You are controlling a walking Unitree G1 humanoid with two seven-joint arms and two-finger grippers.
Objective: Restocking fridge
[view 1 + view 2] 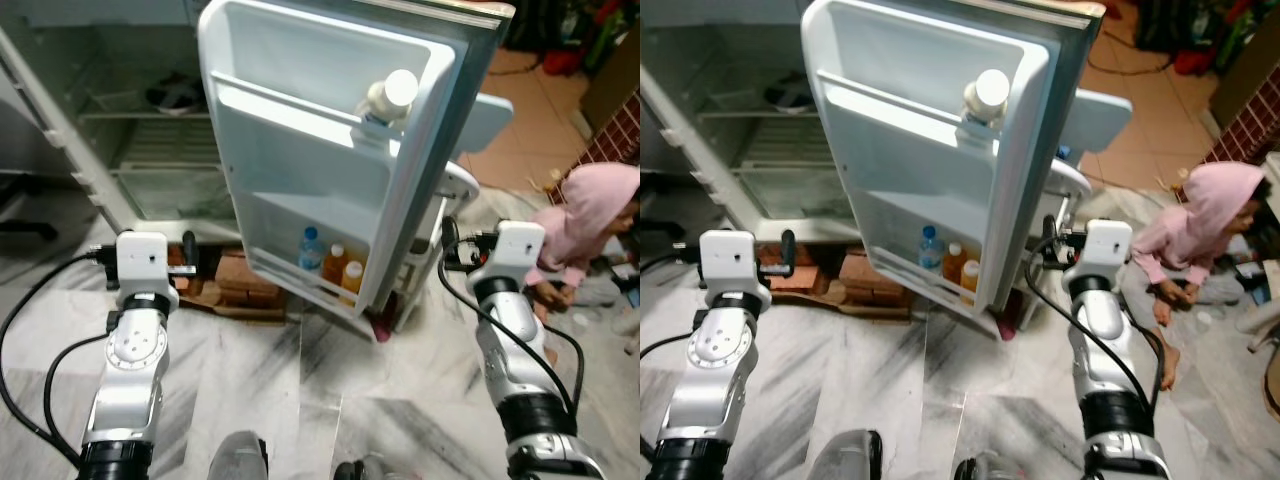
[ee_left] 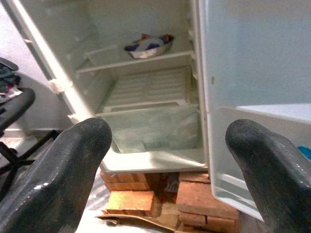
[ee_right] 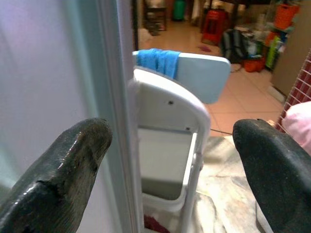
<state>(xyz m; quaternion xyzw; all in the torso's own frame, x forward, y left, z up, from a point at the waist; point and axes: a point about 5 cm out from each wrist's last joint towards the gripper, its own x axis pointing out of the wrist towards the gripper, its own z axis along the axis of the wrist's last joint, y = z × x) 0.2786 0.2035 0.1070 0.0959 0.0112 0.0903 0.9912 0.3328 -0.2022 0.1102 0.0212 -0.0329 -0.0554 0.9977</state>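
The fridge stands open, and its door is swung out toward me. On the door's top shelf sits a white-capped bottle. The bottom door shelf holds a clear bottle with a blue cap and two orange bottles. A bowl rests on an inner shelf. My left gripper is open and empty, low before the fridge's bottom compartment. My right gripper is open and empty, just past the door's outer edge.
Bricks prop up the fridge on the marble floor. A white plastic chair stands behind the door. A person in a pink hoodie sits on the floor at the right, close to my right arm.
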